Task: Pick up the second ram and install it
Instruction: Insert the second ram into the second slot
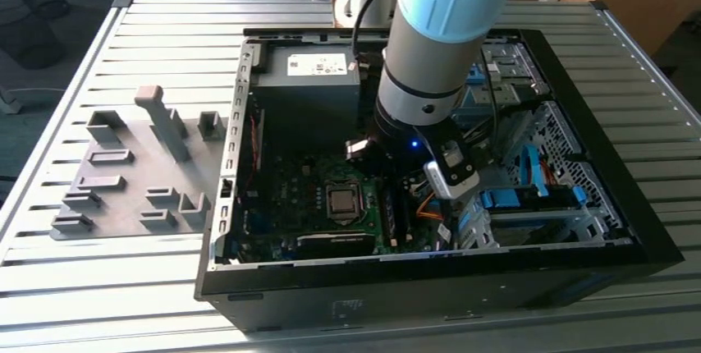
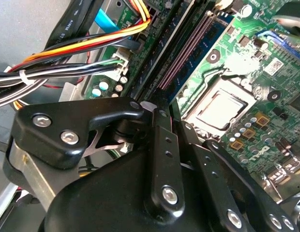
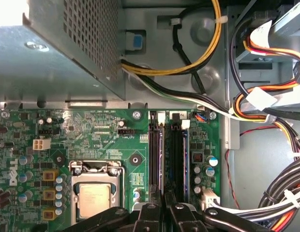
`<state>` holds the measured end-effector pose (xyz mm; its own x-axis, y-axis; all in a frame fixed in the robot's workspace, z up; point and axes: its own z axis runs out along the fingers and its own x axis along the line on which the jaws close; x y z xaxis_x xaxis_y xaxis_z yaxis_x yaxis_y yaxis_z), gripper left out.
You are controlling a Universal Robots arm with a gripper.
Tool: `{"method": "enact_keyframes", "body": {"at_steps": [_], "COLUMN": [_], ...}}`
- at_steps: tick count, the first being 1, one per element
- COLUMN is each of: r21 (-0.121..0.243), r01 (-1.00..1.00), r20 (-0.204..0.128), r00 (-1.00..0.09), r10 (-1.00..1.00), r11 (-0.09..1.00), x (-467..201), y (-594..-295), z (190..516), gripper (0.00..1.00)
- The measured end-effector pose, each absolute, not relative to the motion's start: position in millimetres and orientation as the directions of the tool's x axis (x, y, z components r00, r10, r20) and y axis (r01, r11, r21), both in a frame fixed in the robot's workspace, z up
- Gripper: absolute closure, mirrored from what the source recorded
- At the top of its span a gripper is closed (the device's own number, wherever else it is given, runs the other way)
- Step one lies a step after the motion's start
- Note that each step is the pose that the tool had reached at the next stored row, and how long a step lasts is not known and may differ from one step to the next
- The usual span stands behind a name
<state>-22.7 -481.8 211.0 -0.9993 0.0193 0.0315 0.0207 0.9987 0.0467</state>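
— Two memory slots [image 3: 168,154] sit beside the processor socket [image 3: 94,195]; the second ram [image 3: 176,159] seems to stand edge-on in one, directly under the hand [image 3: 162,212].

— Clamped on it?

— Looks so: its fingers [image 2: 162,145] pinch together along the stick's top edge, probably to press it squarely down. The arm [image 1: 438,57] reaches into the open case [image 1: 613,213] on the tabletop [image 1: 153,25].

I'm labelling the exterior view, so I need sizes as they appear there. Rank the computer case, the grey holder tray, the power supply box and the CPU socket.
1. computer case
2. grey holder tray
3. power supply box
4. CPU socket

The arm partly covers the power supply, but the order looks sure.
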Motion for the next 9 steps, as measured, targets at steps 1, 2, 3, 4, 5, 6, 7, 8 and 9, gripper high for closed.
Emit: {"method": "enact_keyframes", "body": {"at_steps": [1,2,3,4,5,6,7,8,9], "r21": [0.045,0.043,0.043,0.043,0.043,0.043,0.043,0.043,0.043], "r01": [0.02,0.019,0.018,0.017,0.017,0.017,0.016,0.016,0.016], "r20": [0.031,0.031,0.031,0.031,0.031,0.031,0.031,0.031,0.031], "r00": [-0.999,-0.999,-0.999,-0.999,-0.999,-0.999,-0.999,-0.999,-0.999], "r10": [0.019,0.018,0.017,0.016,0.016,0.015,0.015,0.015,0.015], "r11": [0.999,0.999,0.999,0.999,0.999,0.999,0.999,0.999,0.999], "x": [-22.7,-22.7,-22.8,-22.8,-22.8,-22.8,-22.7,-22.8,-22.8], "y": [-481.8,-481.8,-481.8,-481.8,-481.8,-481.8,-481.8,-481.8,-481.8], "z": [211.0,211.0,211.1,211.1,211.1,211.1,211.1,211.1,211.1], "gripper": [0.86,0.86,0.86,0.86,0.86,0.86,0.86,0.86,0.86]}}
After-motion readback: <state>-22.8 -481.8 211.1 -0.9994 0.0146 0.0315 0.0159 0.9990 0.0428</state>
